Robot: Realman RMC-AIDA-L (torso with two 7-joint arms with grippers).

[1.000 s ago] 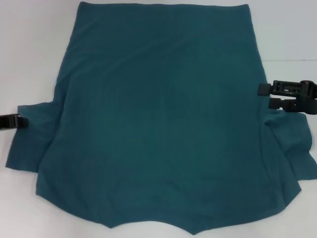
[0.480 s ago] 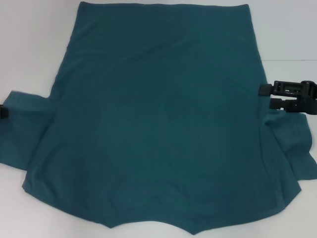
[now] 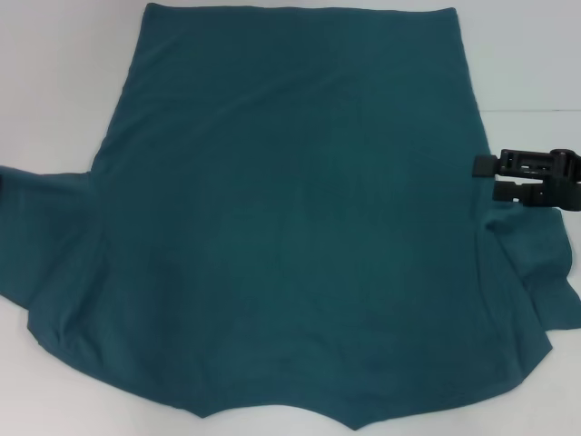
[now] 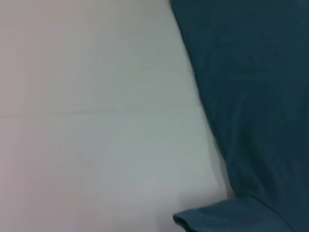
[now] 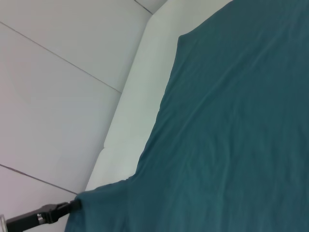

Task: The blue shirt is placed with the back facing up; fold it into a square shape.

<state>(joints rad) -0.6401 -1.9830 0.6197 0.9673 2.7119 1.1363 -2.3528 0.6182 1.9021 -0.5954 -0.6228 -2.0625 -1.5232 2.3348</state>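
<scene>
On the flat white table [image 3: 54,82] lies the big dark teal-blue cotton short-sleeved shirt [image 3: 290,227], spread out with its plain back up and covering most of the top. Its left sleeve is stretched far out sideways. In the right wrist view the black left gripper [image 5: 72,205] is pinched on that sleeve's tip. The black right gripper [image 3: 486,178] sits at the shirt's right edge, just above the crumpled right sleeve, its fingers wide open.
</scene>
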